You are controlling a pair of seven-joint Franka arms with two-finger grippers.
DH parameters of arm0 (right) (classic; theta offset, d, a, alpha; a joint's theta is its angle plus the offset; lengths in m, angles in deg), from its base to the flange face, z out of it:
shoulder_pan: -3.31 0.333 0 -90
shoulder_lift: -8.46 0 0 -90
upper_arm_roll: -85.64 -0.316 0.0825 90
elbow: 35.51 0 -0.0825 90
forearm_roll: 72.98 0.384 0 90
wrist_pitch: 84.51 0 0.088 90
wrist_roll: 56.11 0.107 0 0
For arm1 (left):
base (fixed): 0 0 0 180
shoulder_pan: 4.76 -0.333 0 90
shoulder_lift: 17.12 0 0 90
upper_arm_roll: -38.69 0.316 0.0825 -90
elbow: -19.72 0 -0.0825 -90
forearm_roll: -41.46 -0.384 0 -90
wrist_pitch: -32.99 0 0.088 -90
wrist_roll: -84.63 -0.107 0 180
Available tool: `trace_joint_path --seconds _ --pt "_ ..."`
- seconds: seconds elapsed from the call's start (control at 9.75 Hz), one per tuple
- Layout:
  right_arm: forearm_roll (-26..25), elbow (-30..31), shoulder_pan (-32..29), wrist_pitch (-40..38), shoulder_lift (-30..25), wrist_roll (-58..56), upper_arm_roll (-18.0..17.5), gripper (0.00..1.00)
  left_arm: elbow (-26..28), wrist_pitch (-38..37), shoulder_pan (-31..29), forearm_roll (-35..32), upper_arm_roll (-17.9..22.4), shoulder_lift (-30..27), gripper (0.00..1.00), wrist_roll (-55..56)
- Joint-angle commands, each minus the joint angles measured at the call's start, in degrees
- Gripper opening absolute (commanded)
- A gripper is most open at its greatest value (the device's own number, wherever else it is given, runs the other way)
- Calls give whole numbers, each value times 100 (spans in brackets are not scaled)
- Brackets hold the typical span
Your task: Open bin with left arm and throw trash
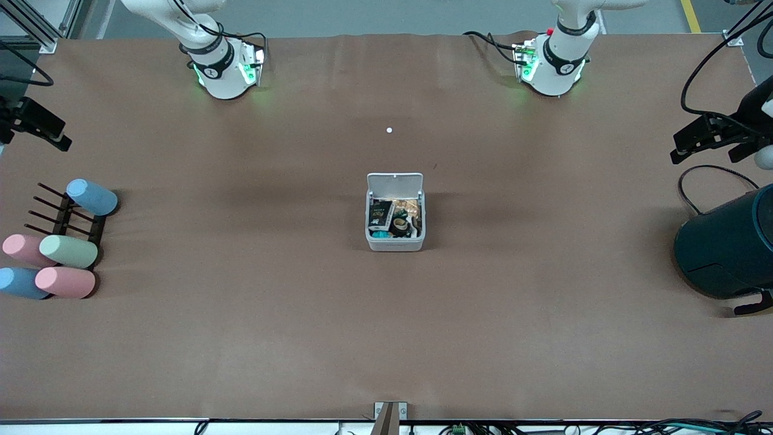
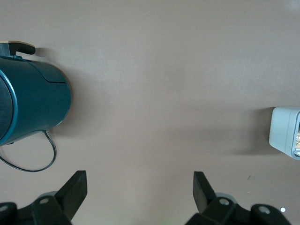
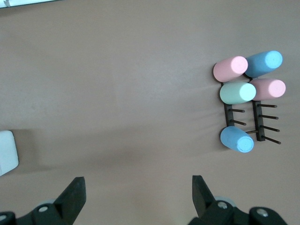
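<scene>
You see small white box mid-table, lid [image 1: 395,181] up, things [image 1: 392,219] inside: black printed packet [image 1: 380,212], small tape roll [image 1: 400,226]. Left gripper [image 2: 140,187] waits over bare table at left arm's end, jaws wide, holding nothing, near dark teal bin [image 1: 728,248]. Right gripper [image 3: 138,187] moves over table at right arm's end, jaws wide, empty, near pastel cylinders [image 3: 243,86] on black rack [image 3: 255,122].
</scene>
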State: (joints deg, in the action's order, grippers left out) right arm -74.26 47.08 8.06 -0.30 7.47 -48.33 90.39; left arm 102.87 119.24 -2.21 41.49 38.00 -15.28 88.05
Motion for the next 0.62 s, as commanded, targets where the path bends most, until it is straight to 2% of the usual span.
trace_joint_path --seconds 0.0,0.51 --pt "41 344 106 261 -86 4 8 100 -98 -65 -35 -38 -37 10 100 62" --pt "94 477 -53 281 -94 -224 34 100 -98 -65 -35 -38 -37 10 100 71"
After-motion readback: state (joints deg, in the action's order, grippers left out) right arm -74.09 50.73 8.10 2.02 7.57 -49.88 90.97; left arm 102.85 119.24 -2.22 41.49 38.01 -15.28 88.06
